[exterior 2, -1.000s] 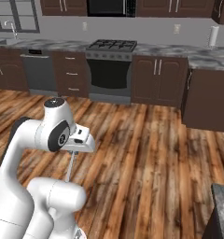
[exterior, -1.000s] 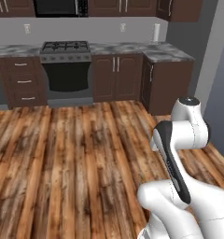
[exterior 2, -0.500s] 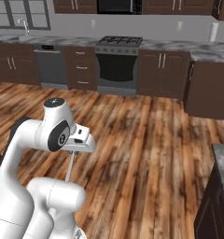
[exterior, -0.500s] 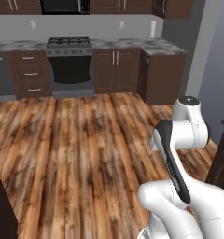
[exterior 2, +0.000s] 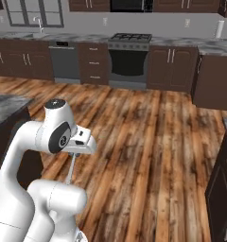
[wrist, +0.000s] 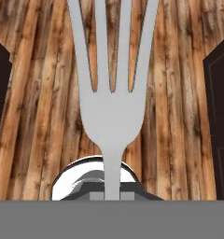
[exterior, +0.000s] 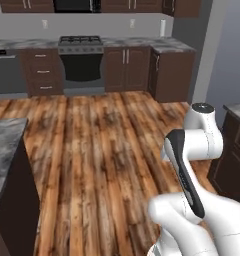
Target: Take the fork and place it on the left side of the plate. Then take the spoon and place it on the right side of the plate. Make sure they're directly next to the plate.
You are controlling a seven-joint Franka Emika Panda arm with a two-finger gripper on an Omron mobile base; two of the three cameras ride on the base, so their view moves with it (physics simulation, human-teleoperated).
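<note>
The fork (wrist: 111,116) fills the hand view, its prongs pointing away from the hand over the wooden floor and its handle running down between the fingers. In the right base view the fork (exterior 2: 71,171) hangs as a thin pale rod below my gripper (exterior 2: 74,154), which is shut on its handle, folded in close to the arm's own body. The plate and the spoon are out of view.
A stove (exterior: 81,46) and dark cabinets (exterior 2: 171,66) line the far wall. A grey stone counter (exterior: 3,145) stands close on the left and a dark cabinet (exterior: 236,150) close on the right. Wooden floor (exterior 2: 148,142) lies open between them.
The whole picture has shifted, so the base has driven: the far wall sits further off, and counters have come in at both sides. The arm's pose and its hold on the fork are unchanged.
</note>
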